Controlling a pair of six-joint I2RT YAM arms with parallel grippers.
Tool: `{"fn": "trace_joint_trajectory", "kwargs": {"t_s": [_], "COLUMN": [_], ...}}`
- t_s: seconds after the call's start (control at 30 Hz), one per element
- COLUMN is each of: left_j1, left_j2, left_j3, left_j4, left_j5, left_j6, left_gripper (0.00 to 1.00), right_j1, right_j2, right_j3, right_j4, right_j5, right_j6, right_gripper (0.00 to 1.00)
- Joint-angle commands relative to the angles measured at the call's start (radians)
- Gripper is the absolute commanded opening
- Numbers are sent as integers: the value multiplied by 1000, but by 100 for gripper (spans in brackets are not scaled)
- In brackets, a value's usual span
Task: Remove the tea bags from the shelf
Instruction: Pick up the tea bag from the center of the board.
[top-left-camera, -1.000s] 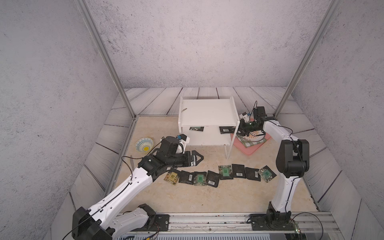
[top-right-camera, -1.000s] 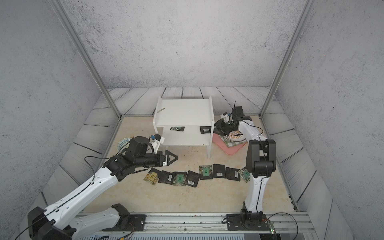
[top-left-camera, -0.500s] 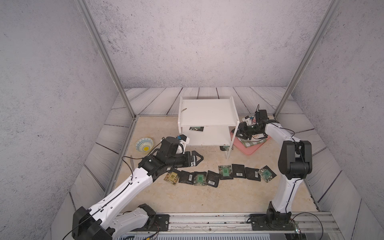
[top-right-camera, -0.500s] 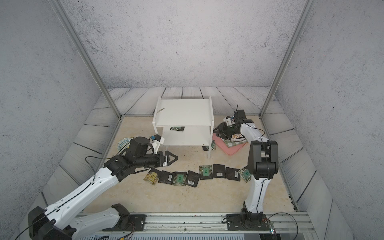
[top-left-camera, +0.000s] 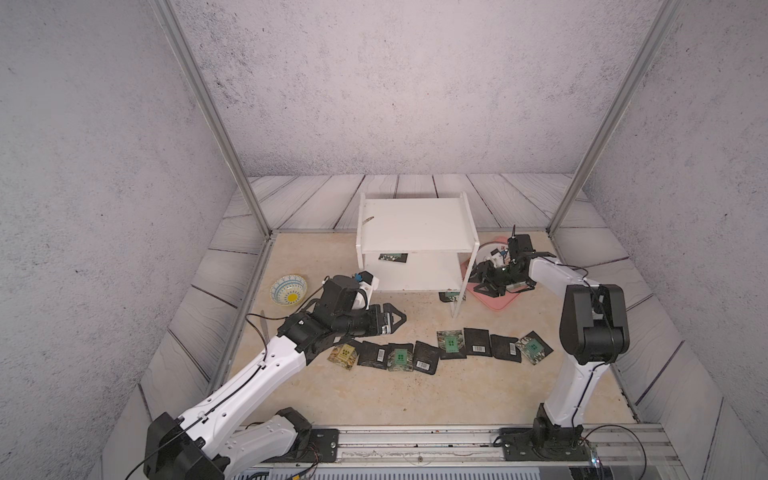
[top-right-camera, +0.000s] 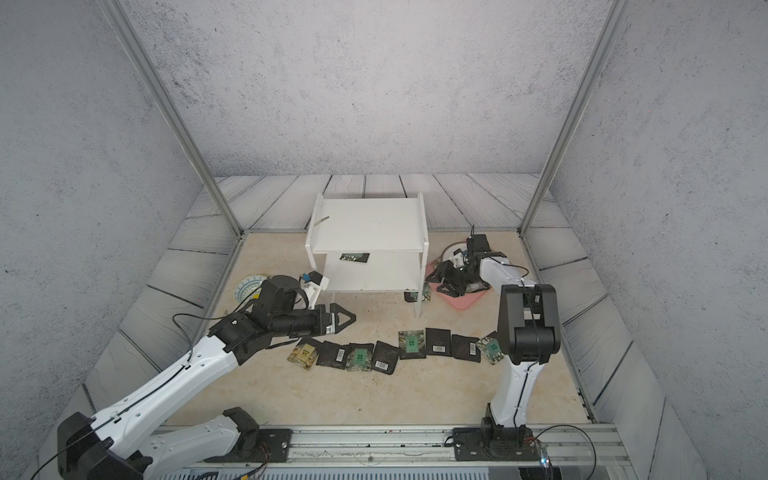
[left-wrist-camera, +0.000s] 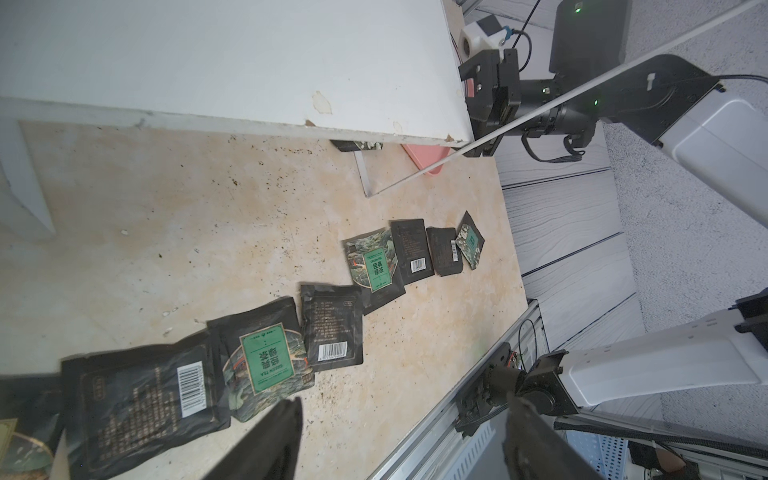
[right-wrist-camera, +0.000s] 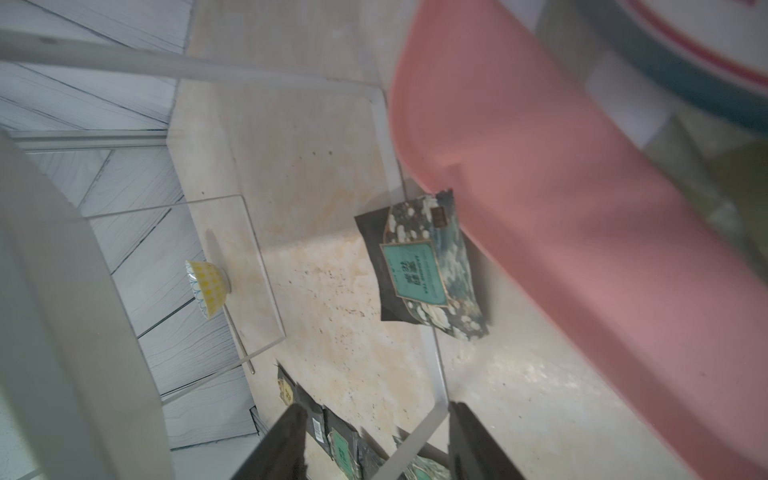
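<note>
Pulled the right gripper (right-wrist-camera: 376, 440) back from the shelf (top-left-camera: 415, 224) over the last second and spread its fingers. Found them apart with nothing between, hovering over the pink tray (top-left-camera: 496, 302) right of centre in both top views. Lost the dropped tea bag (right-wrist-camera: 419, 270) from the lower tier meanwhile. Saw it lying green label up on the floor (top-left-camera: 374, 399), just beside the shelf's front right leg and the tray's edge.

Kept the left gripper (top-left-camera: 397, 321) where it was, left of centre in both top views, fingers wide and empty, above the near end of the row of tea bags (top-left-camera: 440, 353). Counted eight or so in that row, laid side by side across the middle of the frame, well clear of the shelf. Noted a bowl (top-left-camera: 289, 288) further left, untouched.

Spotted one remaining tea bag (top-left-camera: 392, 257) on the lower tier, towards its left, partly under the upper tier. Saw no tea bag on the upper tier.

Judged the release step just done and the task nearly complete. Judged the next move to call for a low reach to the tea bag on the floor, probably with the right arm, with a pinch on the thin edge without nudging the shelf.
</note>
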Motion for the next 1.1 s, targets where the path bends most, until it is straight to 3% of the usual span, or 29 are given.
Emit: {"fn": "trace_joint_trajectory", "kwargs": {"t_s": [0.0, 0.63, 1.07], "left_j1": [-7, -7, -7], "left_j2": [5, 3, 5], "left_j3": [-12, -27, -30], "left_j4": [26, 23, 13], "left_j5": [5, 1, -2], "left_j6": [0, -1, -1], "left_gripper": [80, 80, 80], "right_j1": [12, 70, 103], "right_j2": [-22, 98, 170], "right_j3": [-11, 24, 75], "right_j4": [22, 50, 57], "right_j5": [44, 183, 199], "right_j6": [-2, 30, 34], "right_gripper": [57, 59, 58]}}
